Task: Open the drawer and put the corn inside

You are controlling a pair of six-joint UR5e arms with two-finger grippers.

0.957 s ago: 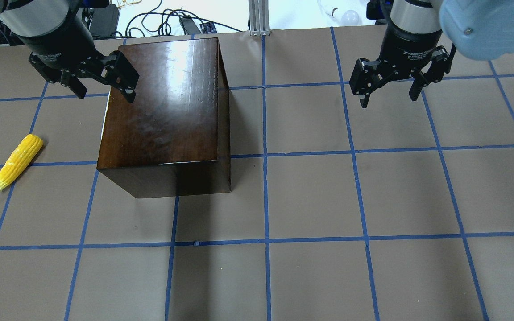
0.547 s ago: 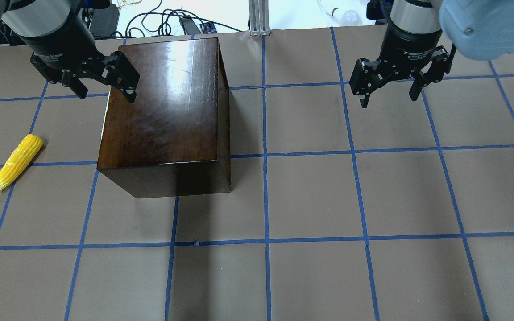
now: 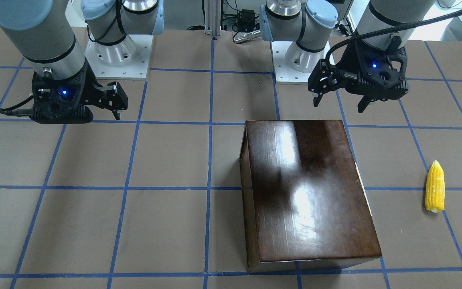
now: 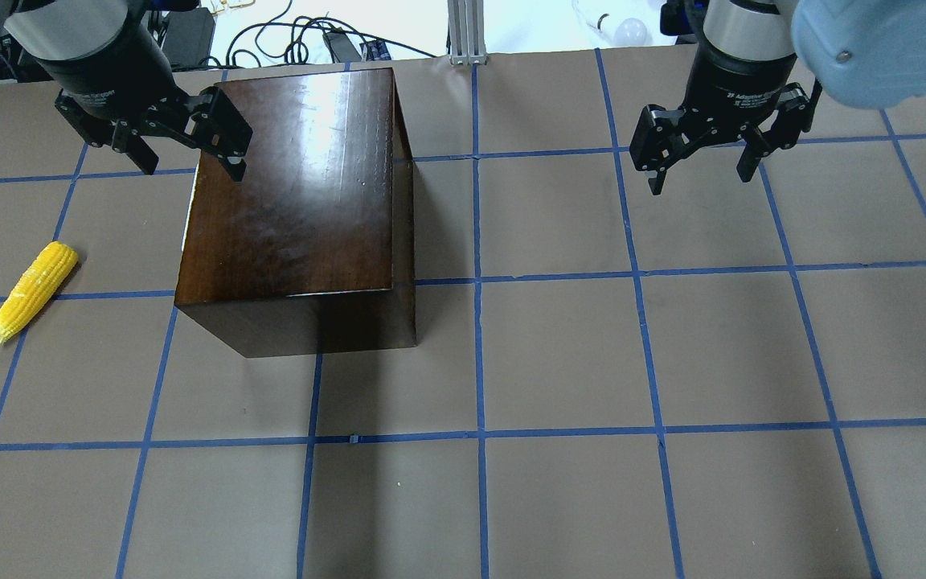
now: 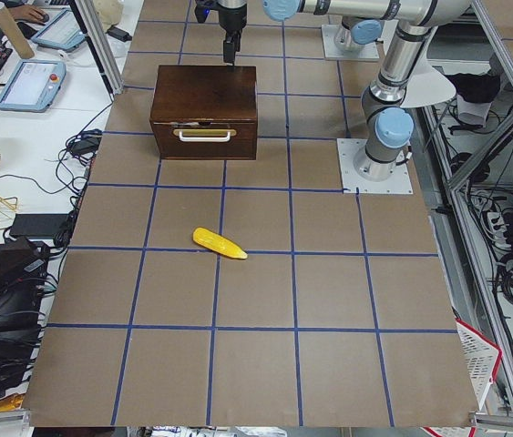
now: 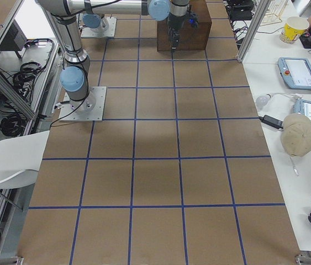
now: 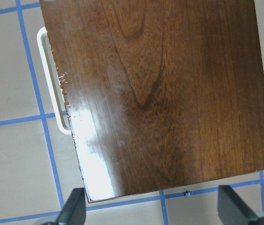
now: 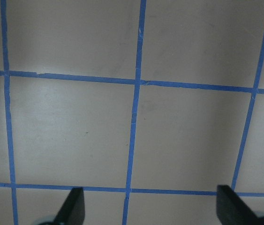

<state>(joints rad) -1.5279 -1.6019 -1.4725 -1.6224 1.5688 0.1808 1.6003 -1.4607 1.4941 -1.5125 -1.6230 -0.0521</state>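
The glossy dark-brown box [image 4: 294, 201] stands on the table with its drawer [image 5: 205, 138] shut. The drawer's whitish handle [image 7: 52, 79] shows on the box's side that faces the corn. The yellow corn [image 4: 33, 293] lies on the table to that side, apart from the box; it also shows in the front view [image 3: 434, 192]. My left gripper [image 4: 190, 165] is open and empty, hovering over the box's top edge above the handle side. My right gripper [image 4: 700, 181] is open and empty above bare table, far from the box.
The table [image 4: 559, 362] is brown paper with a blue tape grid. The arm bases [image 3: 116, 52] stand on the robot's side. Cables and an aluminium post [image 4: 467, 32] lie beyond the table edge. Operator desks with tablets [image 5: 33, 82] line one side of the table.
My left gripper has shifted slightly upward in the overhead view, still open. The right arm, the box and the corn have not moved.
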